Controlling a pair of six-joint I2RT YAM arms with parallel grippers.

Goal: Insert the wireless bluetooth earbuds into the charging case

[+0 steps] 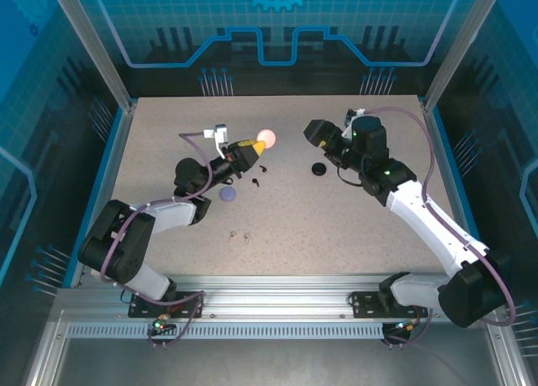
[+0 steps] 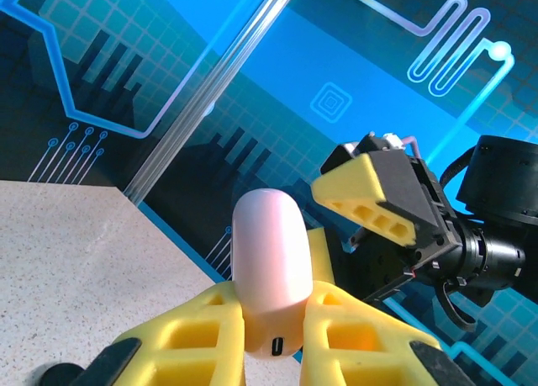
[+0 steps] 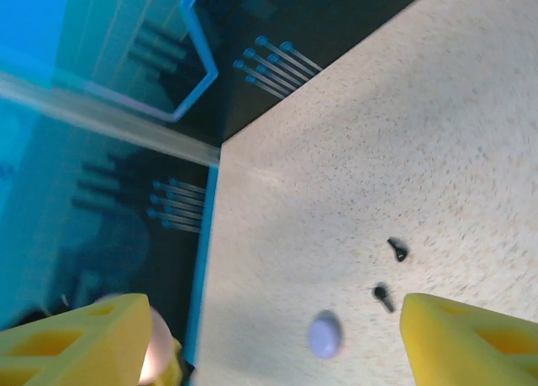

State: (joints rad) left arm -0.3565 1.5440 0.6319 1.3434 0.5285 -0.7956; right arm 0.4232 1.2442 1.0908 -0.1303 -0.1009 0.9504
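Above frame centre, the left jaws pinched the pink charging case (image 1: 266, 137); the right jaws stood spread, black earbuds (image 1: 255, 182) lying frame-left of them, nearer the left arm (image 1: 168, 214)

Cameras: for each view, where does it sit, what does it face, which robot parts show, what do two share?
Top: overhead, behind the robot, looking down at table; left arm, right arm.
Left wrist: faces right arm; left gripper shut on pink case.
Right wrist: faces down at table; right gripper open.
Shared: lavender case, top and right wrist.
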